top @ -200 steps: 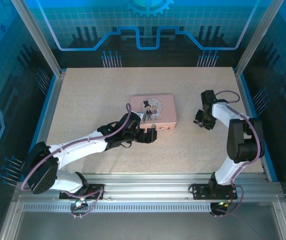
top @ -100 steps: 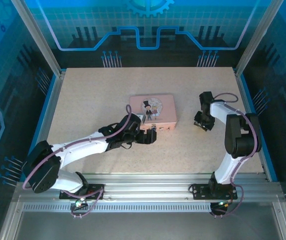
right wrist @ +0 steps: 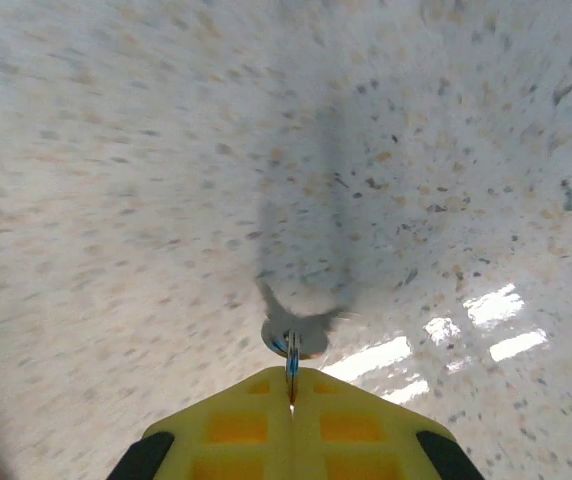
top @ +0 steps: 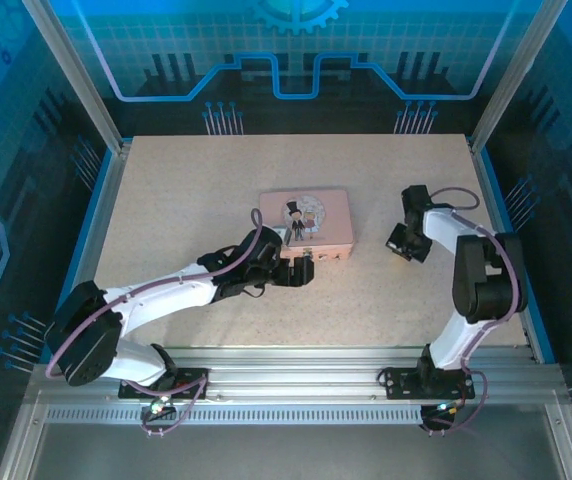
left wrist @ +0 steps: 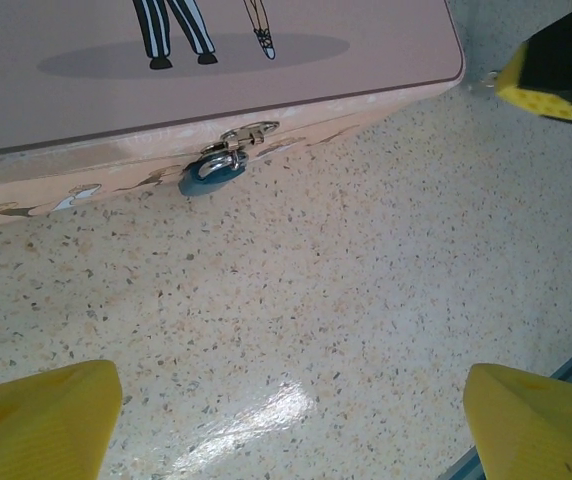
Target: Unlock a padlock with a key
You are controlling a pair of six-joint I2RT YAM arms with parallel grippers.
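- The pink box (top: 322, 222) is lying flat near the middle of the table (top: 176, 190), with its cartoon lid facing up.
- The padlock (left wrist: 211, 172) is hanging from the metal clasp (left wrist: 248, 132) on the box's front wall. Its bluish body is sitting right at the tabletop; whether it is touching the surface cannot be told.
- The left gripper (top: 301, 272) is sitting low just in front of the box and aiming at that wall.
- In the left wrist view, its yellow fingertips (left wrist: 41, 420) are standing wide apart with nothing between them.
- The right gripper (top: 404, 243) is hanging to the right of the box, apart from it, and pointing down at the table.
- In the right wrist view, its yellow fingers (right wrist: 236, 430) are pressing together on the key (right wrist: 291, 347), pinching it edge-on.
- A small silvery end of the key, with a touch of blue, is sticking out past the fingertips and casting a shadow on the speckled surface.
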